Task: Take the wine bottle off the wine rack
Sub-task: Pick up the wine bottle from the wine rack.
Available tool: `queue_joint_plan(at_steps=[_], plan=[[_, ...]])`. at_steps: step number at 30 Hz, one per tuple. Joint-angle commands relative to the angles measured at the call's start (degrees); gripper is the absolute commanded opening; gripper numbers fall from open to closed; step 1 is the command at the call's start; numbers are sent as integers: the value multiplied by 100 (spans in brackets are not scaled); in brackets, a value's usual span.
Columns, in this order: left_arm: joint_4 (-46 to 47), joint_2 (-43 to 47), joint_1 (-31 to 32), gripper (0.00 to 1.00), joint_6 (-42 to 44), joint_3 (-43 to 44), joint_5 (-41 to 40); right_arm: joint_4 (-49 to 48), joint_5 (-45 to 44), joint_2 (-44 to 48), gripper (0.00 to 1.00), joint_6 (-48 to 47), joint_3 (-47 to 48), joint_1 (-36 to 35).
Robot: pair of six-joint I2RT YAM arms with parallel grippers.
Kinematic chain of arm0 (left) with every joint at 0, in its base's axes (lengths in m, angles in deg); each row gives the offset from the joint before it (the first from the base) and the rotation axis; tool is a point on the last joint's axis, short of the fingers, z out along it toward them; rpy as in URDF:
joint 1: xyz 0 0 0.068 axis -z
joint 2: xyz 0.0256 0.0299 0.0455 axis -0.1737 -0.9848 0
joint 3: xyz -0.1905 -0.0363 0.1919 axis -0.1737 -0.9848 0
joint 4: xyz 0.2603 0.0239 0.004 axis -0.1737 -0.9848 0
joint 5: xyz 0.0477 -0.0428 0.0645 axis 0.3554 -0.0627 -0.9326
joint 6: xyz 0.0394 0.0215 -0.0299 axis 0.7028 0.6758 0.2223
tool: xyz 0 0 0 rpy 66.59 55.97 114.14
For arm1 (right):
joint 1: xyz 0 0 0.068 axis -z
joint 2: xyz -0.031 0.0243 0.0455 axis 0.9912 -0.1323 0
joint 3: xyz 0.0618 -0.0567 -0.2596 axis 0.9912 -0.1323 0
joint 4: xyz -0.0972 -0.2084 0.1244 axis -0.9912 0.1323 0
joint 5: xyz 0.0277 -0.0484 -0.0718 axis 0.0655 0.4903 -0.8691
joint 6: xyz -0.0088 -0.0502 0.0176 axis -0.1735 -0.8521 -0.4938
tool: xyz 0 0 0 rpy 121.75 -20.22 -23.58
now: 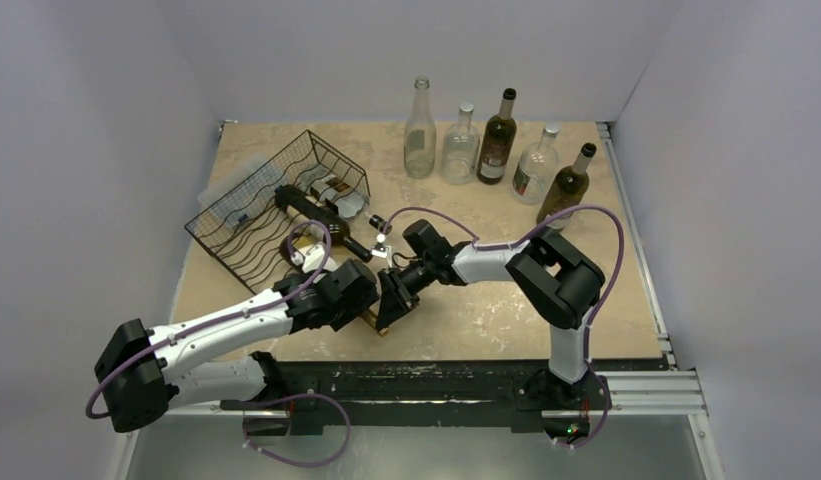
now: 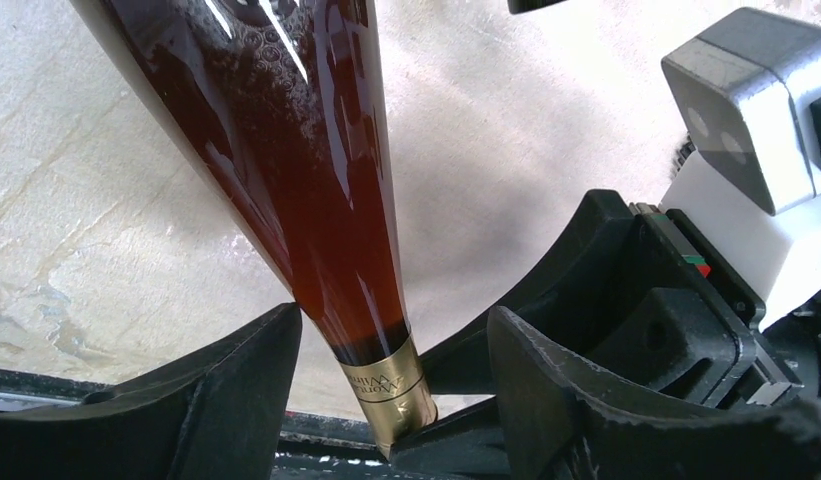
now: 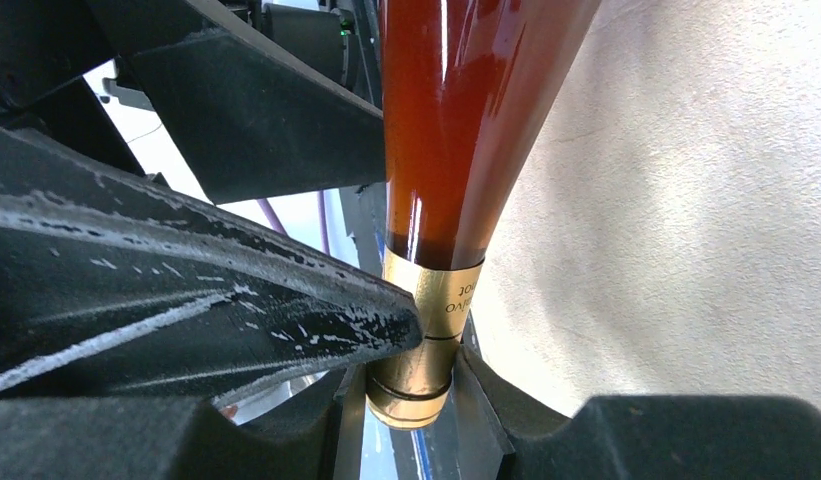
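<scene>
Plainly, the wine bottle (image 2: pixel 316 200) is still partly in the wine rack (image 1: pixel 248 215). In the overhead view it lies at lower centre of the frame, with its base end in the lower right part of the rack, mostly hidden under the two grippers. Only its gold foil peeks out below them.

The left gripper (image 2: pixel 391 320) straddles the neck with its fingers (image 2: pixel 216 400) spread. One sits close against the shoulder of the glass and the other stands apart from the foil. The right gripper (image 3: pixel 441 345) comes in from the other side. One of its fingers (image 3: pixel 236 300) presses on the gold collar, and the opposite one seems to meet the foil too, so it is probably pinching the neck, though the contact is partly hidden. I cannot tell whether the body rests on the rack or hangs just above it.

The weak point is the hold itself. A grip on smooth foil at the very end of a tapered neck leaves the heavy body hanging out beyond it. The bottle could pivot or slide free, and the spread left fingers would not catch it. The two grippers are also crowded together, so a careless move could knock one against the other or jolt the neck.
</scene>
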Motion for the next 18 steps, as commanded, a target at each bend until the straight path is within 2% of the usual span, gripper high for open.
queue_joint_plan(at_steps=[1, 18], plan=[[325, 22, -169, 68, 284, 46, -143, 92, 315, 250, 20, -283, 260, 23], [533, -735, -757, 67, 478, -2, -13, 255, 408, 259, 19, -447, 242, 108]])
